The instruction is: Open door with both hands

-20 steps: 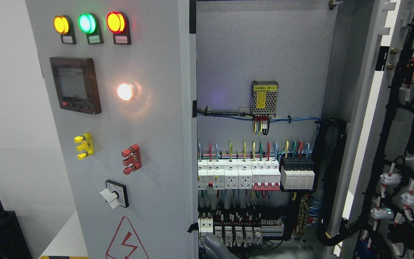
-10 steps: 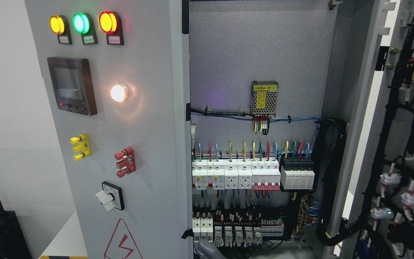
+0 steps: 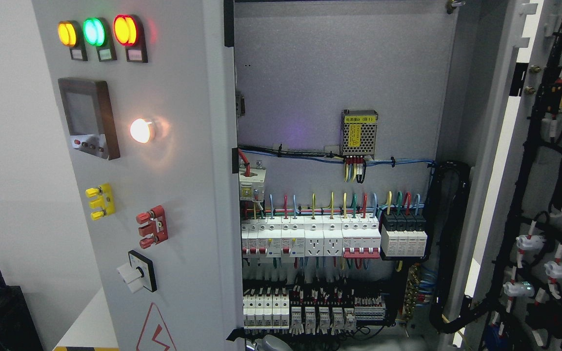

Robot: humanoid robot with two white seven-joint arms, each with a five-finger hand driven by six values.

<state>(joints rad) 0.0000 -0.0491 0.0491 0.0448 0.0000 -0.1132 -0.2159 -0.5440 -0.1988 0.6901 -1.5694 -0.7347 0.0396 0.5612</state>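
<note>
Left door (image 3: 183, 195) of the grey electrical cabinet (image 3: 334, 63) stands up and to the left of the right hand. The door is swung well out, and its front is turned partly away from the camera. From the head view, only a small grey bit of the right hand peeks in at the bottom edge, just beside the door's free edge. I think it sits there so it can push the door out from the inside. So little of the hand shows that I cannot tell if it is spread, curled or clamped on anything. The left hand is not in the picture. The door is flat and pale grey. High above the hand it carries a yellow lamp (image 3: 66, 33), a green lamp (image 3: 93, 31) and a red lamp (image 3: 125, 30), all lit. Lower down are a dark screen (image 3: 88, 117), a glowing white lamp (image 3: 140, 130) and a rotary switch (image 3: 137, 272). A red lightning sign (image 3: 156, 331) sits closest to the hand, on its left. Straight above the hand, inside the cabinet, rows of white breakers (image 3: 310, 239) and coloured wires show. Far to the hand's right, the right door (image 3: 554, 195) hangs wide open, its inner side full of black cables. Both doors look nearly done.
</note>
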